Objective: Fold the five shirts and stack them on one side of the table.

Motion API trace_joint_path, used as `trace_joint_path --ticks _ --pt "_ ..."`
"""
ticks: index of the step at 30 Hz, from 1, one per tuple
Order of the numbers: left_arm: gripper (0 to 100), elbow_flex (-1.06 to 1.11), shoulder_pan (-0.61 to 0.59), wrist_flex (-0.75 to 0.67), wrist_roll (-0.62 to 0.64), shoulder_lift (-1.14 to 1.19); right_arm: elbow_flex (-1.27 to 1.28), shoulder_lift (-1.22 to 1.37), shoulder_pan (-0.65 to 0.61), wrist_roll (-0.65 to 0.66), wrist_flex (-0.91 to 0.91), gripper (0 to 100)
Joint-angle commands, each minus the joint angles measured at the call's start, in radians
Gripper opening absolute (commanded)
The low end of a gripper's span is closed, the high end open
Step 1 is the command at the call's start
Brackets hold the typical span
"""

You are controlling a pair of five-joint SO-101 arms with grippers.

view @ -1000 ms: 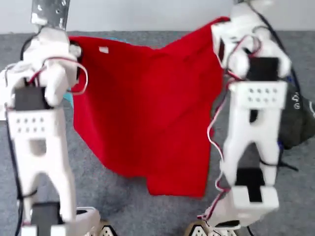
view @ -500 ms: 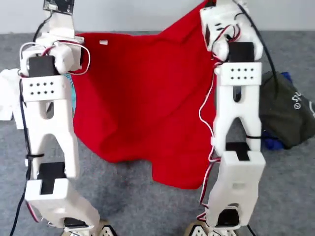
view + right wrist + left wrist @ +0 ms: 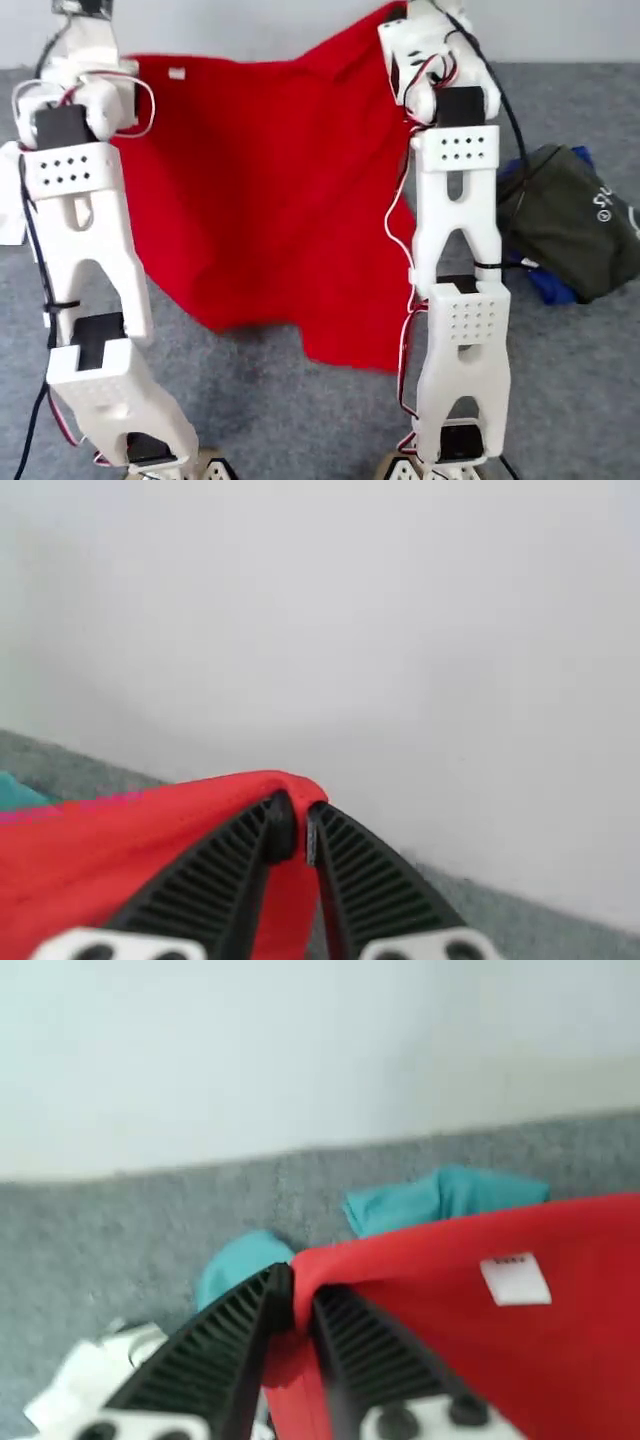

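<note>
Above grey felt point(image 3: 250, 400), left claw point(image 3: 298, 1295) and right claw point(image 3: 296, 820) pinch draped red shirt point(image 3: 270, 190).

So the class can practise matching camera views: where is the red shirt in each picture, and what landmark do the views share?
High view: red shirt spread between the two arms, mid-picture.
Left wrist view: red shirt, corner by its white label, pinched in the left gripper.
Right wrist view: red shirt, another corner pinched in the right gripper.
Shared landmark: the grey table.
</note>
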Motion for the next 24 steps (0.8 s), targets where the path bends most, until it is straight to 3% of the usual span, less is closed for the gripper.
trace_joint_path --ticks 1,7,15,20,24 --pt "1 -0.116 -0.009 0.0 0.006 0.031 -0.057 -0.013 -0.019 0.035 0.025 0.9" --pt "1 -0.206 -0.017 0.239 0.003 0.115 -0.071 -0.021 -0.021 0.041 0.298 0.9" --pt "1 -0.249 -0.072 0.588 0.0 0.121 -0.293 -0.021 -0.045 0.043 0.862 0.9" --pt "1 -0.151 -0.118 0.647 0.003 0.103 -0.213 -0.104 -0.013 0.061 0.852 0.9" --pt "1 0.074 -0.124 0.646 -0.035 0.026 0.117 -0.291 -0.013 0.063 0.852 0.9"
